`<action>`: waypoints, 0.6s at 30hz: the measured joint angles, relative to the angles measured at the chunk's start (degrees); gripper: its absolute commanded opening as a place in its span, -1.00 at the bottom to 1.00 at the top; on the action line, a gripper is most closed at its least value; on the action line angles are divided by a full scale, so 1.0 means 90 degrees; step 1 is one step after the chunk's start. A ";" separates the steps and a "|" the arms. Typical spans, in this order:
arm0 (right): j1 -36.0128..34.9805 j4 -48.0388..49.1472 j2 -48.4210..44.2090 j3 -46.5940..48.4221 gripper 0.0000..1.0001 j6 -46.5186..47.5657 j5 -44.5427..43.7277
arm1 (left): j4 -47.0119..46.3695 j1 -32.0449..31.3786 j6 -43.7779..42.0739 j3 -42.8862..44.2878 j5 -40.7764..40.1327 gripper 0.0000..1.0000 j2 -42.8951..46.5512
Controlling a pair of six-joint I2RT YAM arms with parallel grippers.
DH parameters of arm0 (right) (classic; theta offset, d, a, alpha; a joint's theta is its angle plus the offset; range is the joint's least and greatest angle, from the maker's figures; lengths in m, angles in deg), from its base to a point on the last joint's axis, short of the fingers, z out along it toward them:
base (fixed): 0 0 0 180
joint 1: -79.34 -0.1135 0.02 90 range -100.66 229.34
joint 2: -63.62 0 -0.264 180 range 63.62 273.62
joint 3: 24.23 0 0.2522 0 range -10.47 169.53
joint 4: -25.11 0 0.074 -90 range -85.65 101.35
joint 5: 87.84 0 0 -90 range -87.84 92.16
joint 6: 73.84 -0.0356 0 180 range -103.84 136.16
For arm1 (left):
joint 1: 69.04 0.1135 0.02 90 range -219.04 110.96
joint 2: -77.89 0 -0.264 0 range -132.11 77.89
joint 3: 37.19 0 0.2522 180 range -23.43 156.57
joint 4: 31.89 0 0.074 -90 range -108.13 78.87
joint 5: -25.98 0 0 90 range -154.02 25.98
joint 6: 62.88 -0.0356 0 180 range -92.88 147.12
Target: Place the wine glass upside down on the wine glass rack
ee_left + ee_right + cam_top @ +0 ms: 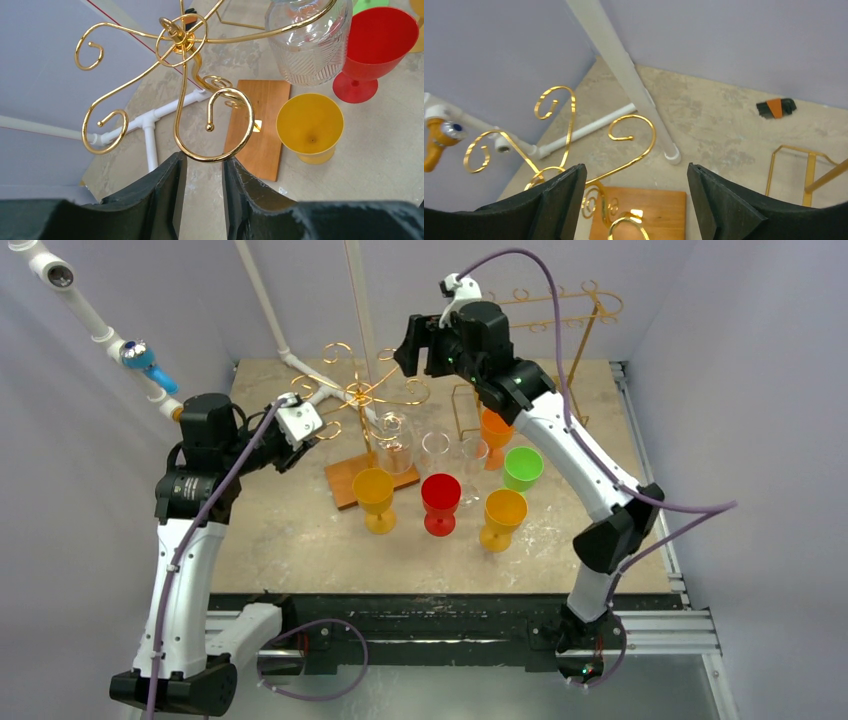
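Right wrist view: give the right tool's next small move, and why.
Probably lower the right tool toward the clear wine glass upright on the table: the tool is open and empty, high over the rack, so nothing is ready to hang.

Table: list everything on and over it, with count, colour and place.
Wine glass racks: 2, gold; one on a wooden base centre-left, one back right.
Clear glasses: 3, centre, right of the base.
Goblets: 5; two yellow, one red, front centre; green, orange behind, right.
Pipes: white, back left.
Left fingers: black, narrowly apart, at a rack hook.
Right fingers: black, wide apart, empty, above that rack.
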 measured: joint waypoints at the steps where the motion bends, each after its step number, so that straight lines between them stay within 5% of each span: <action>1: 0.0046 -0.0049 0.0153 0.0058 0.63 -0.0039 0.0034 | 0.0005 0.0000 -0.0005 0.0000 0.0019 -0.22 -0.0005; 12: 0.0238 0.0024 0.0882 0.0228 0.54 -0.0503 0.0714 | 0.0100 -0.0002 -0.0146 0.0036 -0.0102 0.47 -0.0012; 18: 0.0231 0.0172 0.1044 0.0442 0.39 -0.0704 0.0964 | 0.0163 -0.0002 -0.0027 0.0316 -0.0073 0.53 0.0112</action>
